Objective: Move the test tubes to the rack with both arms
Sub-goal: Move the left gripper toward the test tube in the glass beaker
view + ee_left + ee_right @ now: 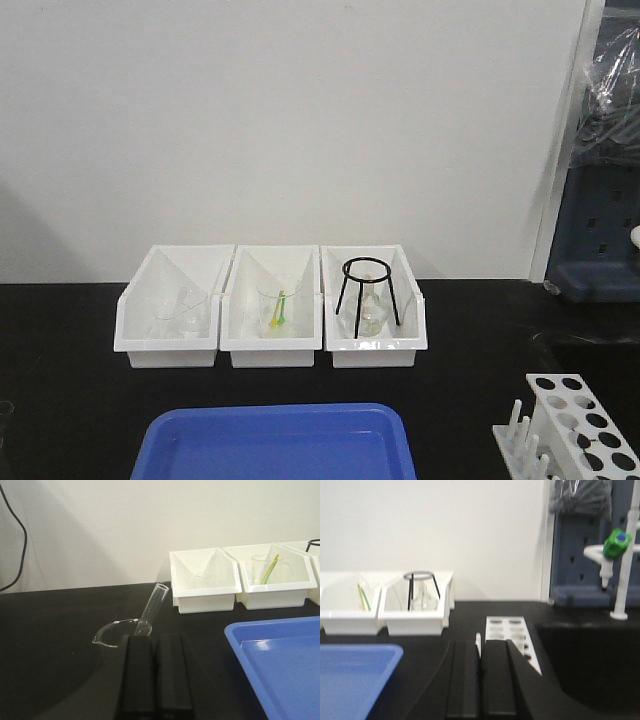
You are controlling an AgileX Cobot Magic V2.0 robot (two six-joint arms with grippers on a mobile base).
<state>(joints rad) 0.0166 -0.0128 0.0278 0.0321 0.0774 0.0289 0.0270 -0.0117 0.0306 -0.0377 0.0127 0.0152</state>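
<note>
Leaning tilted in a clear beaker (107, 632) on the black bench (50, 645), one test tube (152, 607) sits just ahead of my left pincer (156, 637), whose fingers are pressed together on nothing. My right pincer (481, 645) is likewise closed and empty, with the white rack (512, 632) just beyond it, right of the blue tray (280, 440).

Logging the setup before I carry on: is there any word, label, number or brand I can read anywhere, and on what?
No readable text in any view.
The white bins, the blue tray, the rack and the test tube show no print.
The green fitting on the white stand is blurred; no marking can be made out on it.
</note>
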